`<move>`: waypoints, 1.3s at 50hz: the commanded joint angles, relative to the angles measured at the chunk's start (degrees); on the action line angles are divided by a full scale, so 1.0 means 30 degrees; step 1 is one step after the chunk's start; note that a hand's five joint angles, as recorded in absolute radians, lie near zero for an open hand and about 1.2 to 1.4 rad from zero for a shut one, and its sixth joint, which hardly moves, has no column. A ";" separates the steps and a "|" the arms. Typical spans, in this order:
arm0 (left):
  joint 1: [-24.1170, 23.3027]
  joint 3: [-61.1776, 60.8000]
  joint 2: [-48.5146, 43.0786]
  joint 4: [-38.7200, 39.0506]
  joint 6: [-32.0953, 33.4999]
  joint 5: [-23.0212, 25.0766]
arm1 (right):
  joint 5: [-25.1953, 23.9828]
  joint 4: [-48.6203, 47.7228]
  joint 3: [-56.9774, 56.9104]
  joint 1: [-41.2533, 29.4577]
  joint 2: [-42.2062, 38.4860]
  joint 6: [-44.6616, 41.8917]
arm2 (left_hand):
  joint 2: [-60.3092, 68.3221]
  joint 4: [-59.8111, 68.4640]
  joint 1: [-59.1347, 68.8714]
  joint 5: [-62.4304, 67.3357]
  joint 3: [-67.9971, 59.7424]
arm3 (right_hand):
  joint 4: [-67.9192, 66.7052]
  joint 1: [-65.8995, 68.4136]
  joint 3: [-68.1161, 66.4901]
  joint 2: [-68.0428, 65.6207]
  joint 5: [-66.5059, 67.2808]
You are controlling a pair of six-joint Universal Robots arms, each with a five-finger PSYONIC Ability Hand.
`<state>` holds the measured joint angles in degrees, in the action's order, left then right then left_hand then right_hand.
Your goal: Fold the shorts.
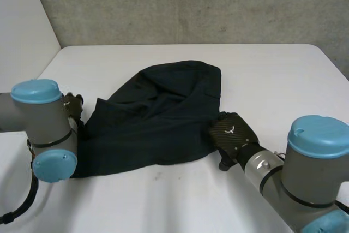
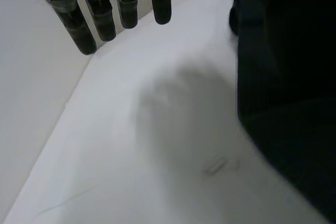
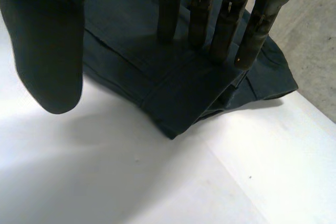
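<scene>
Both released: right robot hand (image 1: 232,132) flat on shorts (image 1: 158,118), left robot hand (image 2: 105,22) beside them.

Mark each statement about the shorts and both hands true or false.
1. The shorts lie on the table. True.
2. The left hand grips the shorts. False: its fingers hang straight over bare table, with the shorts beside it.
3. The right hand has straight fingers resting on the shorts near their edge. True.
4. The shorts lie smooth and flat. False: they are rumpled and creased.
</scene>
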<state>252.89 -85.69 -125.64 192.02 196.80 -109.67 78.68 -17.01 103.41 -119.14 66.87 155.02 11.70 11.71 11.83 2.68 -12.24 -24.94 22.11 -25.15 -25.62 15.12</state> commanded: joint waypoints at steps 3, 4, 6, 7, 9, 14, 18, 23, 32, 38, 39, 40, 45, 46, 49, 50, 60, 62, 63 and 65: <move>-0.2296 -0.2520 0.4989 -0.0109 -0.0006 0.0228 | 0.0639 -0.0191 -0.2036 -0.0159 -0.1986 -0.0080 | -0.0326 -0.0330 -0.0370 -0.0653 0.0506 | -0.1436 0.2380 -0.1369 -0.1211 0.1377; -0.2296 -0.2696 0.5342 -0.0109 -0.0006 0.0257 | 0.0639 -0.0191 -0.2124 -0.0159 -0.2074 -0.0109 | -0.0326 -0.0330 -0.0370 -0.0653 0.0506 | -0.1772 0.2716 -0.1704 -0.1547 0.1713; -0.2355 -0.3280 0.6481 -0.0109 -0.0006 0.0431 | 0.0639 -0.0191 -0.2359 -0.0159 -0.2251 -0.0139 | -0.0382 -0.0386 -0.0426 -0.0709 0.0562 | -0.2782 0.3726 -0.2715 -0.2558 0.2723; -0.2355 -0.3487 0.6750 -0.0138 -0.0006 0.0520 | 0.0639 -0.0191 -0.2417 -0.0159 -0.2338 -0.0139 | -0.0382 -0.0386 -0.0426 -0.0709 0.0562 | -0.3228 0.4173 -0.3161 -0.3004 0.3170; -0.2355 -0.3897 0.7306 -0.0167 0.0023 0.0812 | 0.0639 -0.0249 -0.2592 -0.0159 -0.2542 -0.0139 | -0.0215 -0.0219 -0.0259 -0.0542 0.0395 | -0.5681 0.6626 -0.5614 -0.5457 0.5623; -0.2413 -0.6088 0.9237 -0.0692 0.0082 0.2448 | 0.0697 -0.0191 -0.3208 -0.0159 -0.3217 -0.0139 | 0.1458 0.1454 0.1414 0.1131 -0.1278 | -1.4820 1.5765 -1.4753 -1.4596 1.4761; -0.2472 -0.7584 1.0614 -0.1511 0.0082 0.4350 | 0.0756 -0.0103 -0.3413 -0.0130 -0.3218 -0.0169 | 0.4152 0.4147 0.4107 0.3824 -0.3971 | -1.8352 1.9296 -1.8285 -1.8128 1.8293; -0.2531 -0.9492 1.1644 -0.2481 0.0170 0.7460 | 0.0785 -0.0045 -0.3502 0.0017 -0.3013 -0.0139 | 0.6962 0.6958 0.6918 0.6635 -0.6782 | -1.8352 1.9296 -1.8285 -1.8128 1.8293; -0.1244 -1.0988 1.1236 -0.2248 0.0170 0.8343 | 0.0639 0.0452 -0.3531 0.0075 -0.2514 0.0066 | 0.6627 0.6623 0.6583 0.6300 -0.6447 | -0.8138 0.9083 -0.8071 -0.7914 0.8079; -0.0129 -1.0843 0.9391 -0.1194 0.0199 0.8284 | 0.0610 0.0805 -0.3707 0.0046 -0.3041 0.0066 | 0.6347 0.6343 0.6303 0.6020 -0.6167 | -0.6208 0.7153 -0.6141 -0.5984 0.6150; -0.0041 -1.0784 0.9215 -0.1048 0.0228 0.8226 | 0.0639 0.0834 -0.3794 0.0046 -0.3245 0.0066 | 0.6291 0.6287 0.6247 0.5964 -0.6111 | -0.5871 0.6816 -0.5804 -0.5647 0.5813; 0.0134 -1.0668 0.8865 -0.0669 0.0229 0.8110 | 0.0639 0.0834 -0.3824 0.0046 -0.3305 0.0066 | 0.6013 0.6009 0.5969 0.5686 -0.5833 | -0.5757 0.6702 -0.5690 -0.5533 0.5698; 0.0399 -1.0432 0.8013 0.0329 0.0229 0.8050 | 0.0639 0.0805 -0.4058 0.0017 -0.3569 0.0066 | 0.5954 0.5950 0.5910 0.5627 -0.5774 | -0.5476 0.6420 -0.5408 -0.5251 0.5417; 0.0399 -1.0403 0.7867 0.0476 0.0258 0.8050 | 0.0639 0.0805 -0.4087 -0.0012 -0.3627 0.0066 | 0.5954 0.5950 0.5910 0.5627 -0.5774 | -0.5476 0.6420 -0.5408 -0.5251 0.5417; 0.0487 -1.0111 0.7252 0.1120 0.0433 0.7992 | 0.0668 0.0805 -0.4292 -0.0042 -0.3774 0.0066 | 0.6010 0.6006 0.5966 0.5683 -0.5830 | -0.5476 0.6420 -0.5408 -0.5251 0.5417; 0.0487 -1.0052 0.7076 0.1238 0.0492 0.7962 | 0.0668 0.0805 -0.4293 -0.0042 -0.3803 0.0066 | 0.6010 0.6006 0.5966 0.5683 -0.5830 | -0.5476 0.6420 -0.5408 -0.5251 0.5417; 0.0575 -0.9583 0.5699 0.1444 0.2072 0.7874 | 0.0756 0.0805 -0.5025 -0.0159 -0.4506 0.0066 | 0.7126 0.7121 0.7081 0.6798 -0.6945 | -0.5532 0.6476 -0.5465 -0.5307 0.5473; 0.0633 -0.9524 0.5523 0.1502 0.2220 0.7903 | 0.0756 0.0805 -0.5171 -0.0159 -0.4594 0.0066 | 0.8860 0.8855 0.8815 0.8532 -0.8680 | -0.5588 0.6532 -0.5521 -0.5363 0.5529; 0.0633 -0.9466 0.5406 0.1532 0.2250 0.7932 | 0.0785 0.0805 -0.5317 -0.0159 -0.4682 0.0066 | 1.0591 1.0586 1.0546 1.0263 -1.0411 | -0.5643 0.6588 -0.5576 -0.5419 0.5585; 0.0633 -0.9319 0.5200 0.1678 0.2250 0.7933 | 0.0815 0.0805 -0.5435 -0.0159 -0.4741 0.0066 | 1.6193 1.6188 1.6149 1.5866 -1.6013 | -0.5699 0.6644 -0.5632 -0.5475 0.5641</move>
<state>254.63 -114.44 -108.50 196.52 202.58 -86.01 80.90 -14.61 88.45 -119.58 53.47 155.20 34.85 34.97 35.79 24.79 -34.91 -38.29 34.35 -38.60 -40.69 28.81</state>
